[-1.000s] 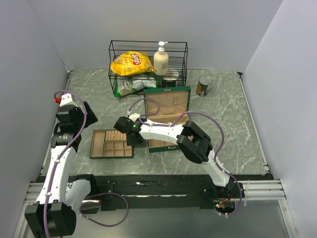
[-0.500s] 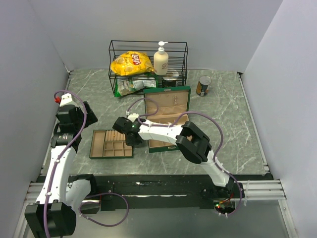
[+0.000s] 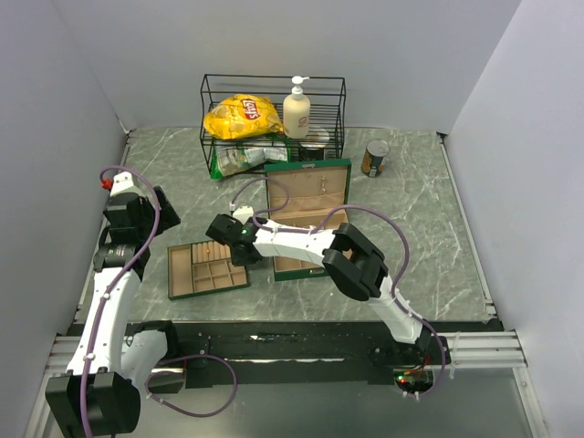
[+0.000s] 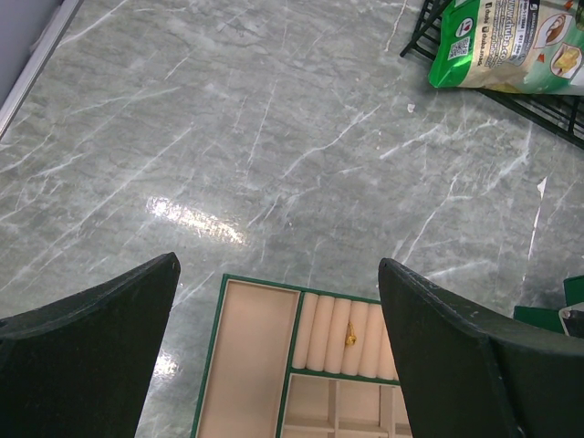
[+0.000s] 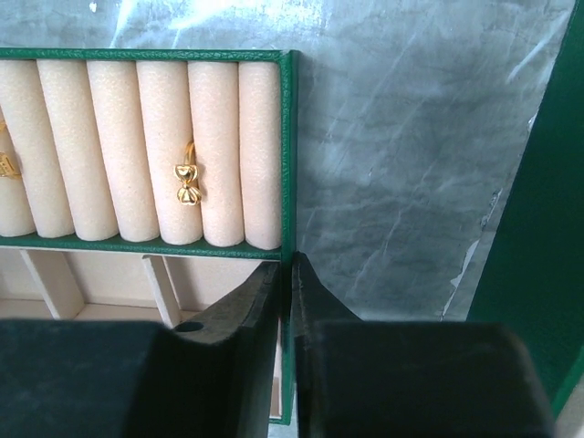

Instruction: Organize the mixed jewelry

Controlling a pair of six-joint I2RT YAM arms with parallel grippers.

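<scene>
The flat tan-lined tray (image 3: 172, 274) lies at the front left of the table, slightly skewed. My right gripper (image 3: 240, 255) is shut on the tray's green right wall (image 5: 287, 137), one finger inside and one outside, the pinch (image 5: 286, 265) just below the ring rolls. A small gold ring (image 5: 188, 185) sits between the tan rolls; it is hidden in the left wrist view (image 4: 349, 338). Another gold piece (image 5: 5, 164) peeks in at the left edge. My left gripper (image 4: 278, 265) is open and empty, above the tray's far left end. No silvery bangles are visible.
The open green box (image 3: 307, 196) stands just right of the tray, its side (image 5: 538, 228) close to my right fingers. A wire rack (image 3: 272, 114) with a chip bag, a green packet (image 4: 511, 41) and a pump bottle is at the back. A can (image 3: 374, 157) stands back right.
My right gripper has shifted a little left while holding the tray wall, and the tray has swung to a slight tilt. The left arm has not moved.
</scene>
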